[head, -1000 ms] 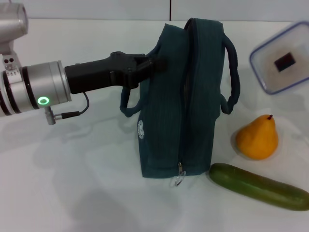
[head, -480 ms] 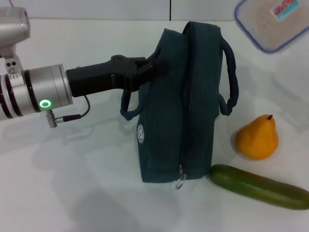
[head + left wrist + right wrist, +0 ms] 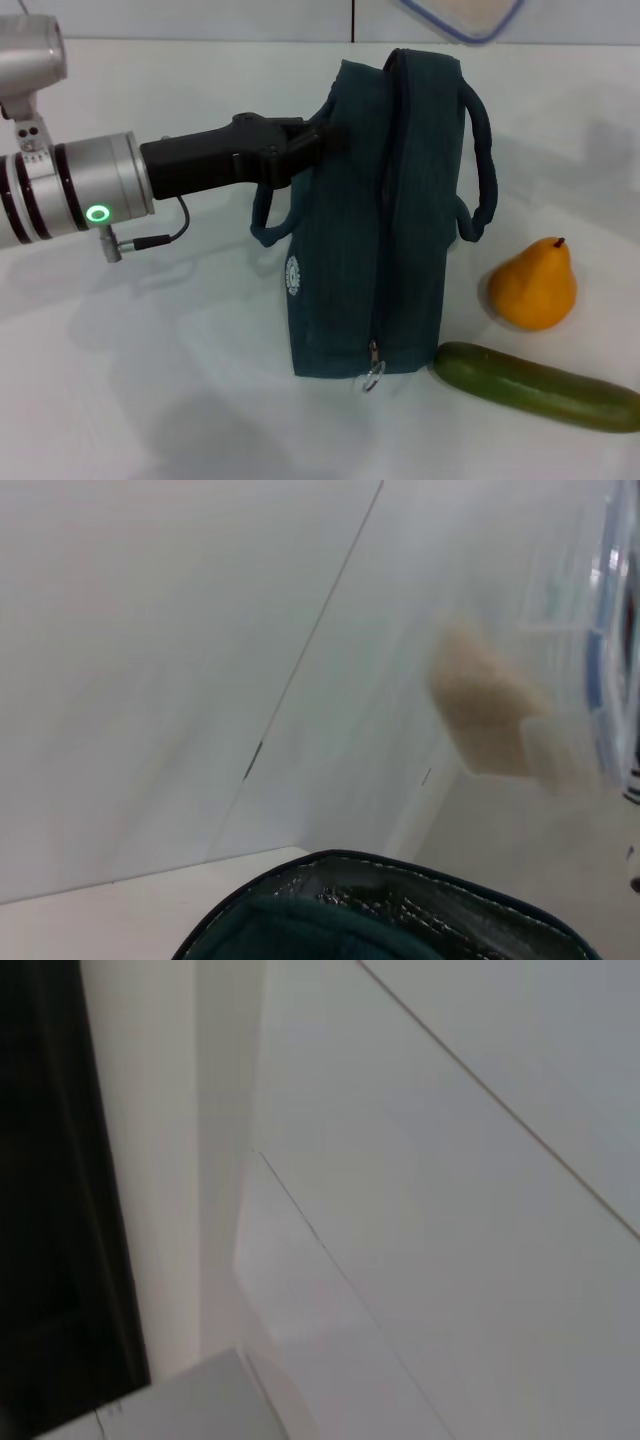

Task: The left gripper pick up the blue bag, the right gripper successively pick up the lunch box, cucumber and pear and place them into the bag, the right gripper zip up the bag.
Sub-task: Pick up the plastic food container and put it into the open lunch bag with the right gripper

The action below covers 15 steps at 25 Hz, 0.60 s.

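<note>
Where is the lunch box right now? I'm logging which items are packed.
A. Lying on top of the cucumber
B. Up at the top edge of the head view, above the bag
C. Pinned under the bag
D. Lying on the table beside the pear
B: only part of the lunch box shows at the top edge of the head view, above the upright bag, while the pear and cucumber lie on the table.

bag [image 3: 385, 210] upright mid-table, left gripper [image 3: 318, 135] at its left side, lunch box [image 3: 462, 14] above behind, pear [image 3: 533, 284] right, cucumber [image 3: 535, 386] before pear
</note>
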Available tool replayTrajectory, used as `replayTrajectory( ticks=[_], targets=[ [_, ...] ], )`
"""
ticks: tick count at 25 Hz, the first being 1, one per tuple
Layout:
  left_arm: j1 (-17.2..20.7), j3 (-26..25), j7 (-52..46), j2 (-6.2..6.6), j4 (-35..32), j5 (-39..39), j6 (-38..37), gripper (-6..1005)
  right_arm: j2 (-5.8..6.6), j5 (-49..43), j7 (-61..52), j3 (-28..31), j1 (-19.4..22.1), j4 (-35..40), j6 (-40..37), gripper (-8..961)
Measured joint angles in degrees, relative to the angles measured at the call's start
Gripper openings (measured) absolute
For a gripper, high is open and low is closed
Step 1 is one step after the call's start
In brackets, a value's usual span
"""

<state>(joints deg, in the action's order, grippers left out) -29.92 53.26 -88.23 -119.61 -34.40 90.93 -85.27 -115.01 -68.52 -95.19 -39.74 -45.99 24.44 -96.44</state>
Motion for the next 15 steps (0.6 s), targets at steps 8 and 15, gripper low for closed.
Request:
replayTrajectory(
  ticks=[8,15],
  targets=[
    [-1.2,0.74,0.17,0.0,-0.02,0.03,-0.12,43,-0.19,-0.04,0.66,-7.29,-2.48,0.1,7.38,96],
    [-1.67,2.17,0.31,0.0,-0.06,-0.24,-0.09,43,-0.3,-0.09,2.68,-10.18,-2.22,0.17,9.77,97]
  ],
)
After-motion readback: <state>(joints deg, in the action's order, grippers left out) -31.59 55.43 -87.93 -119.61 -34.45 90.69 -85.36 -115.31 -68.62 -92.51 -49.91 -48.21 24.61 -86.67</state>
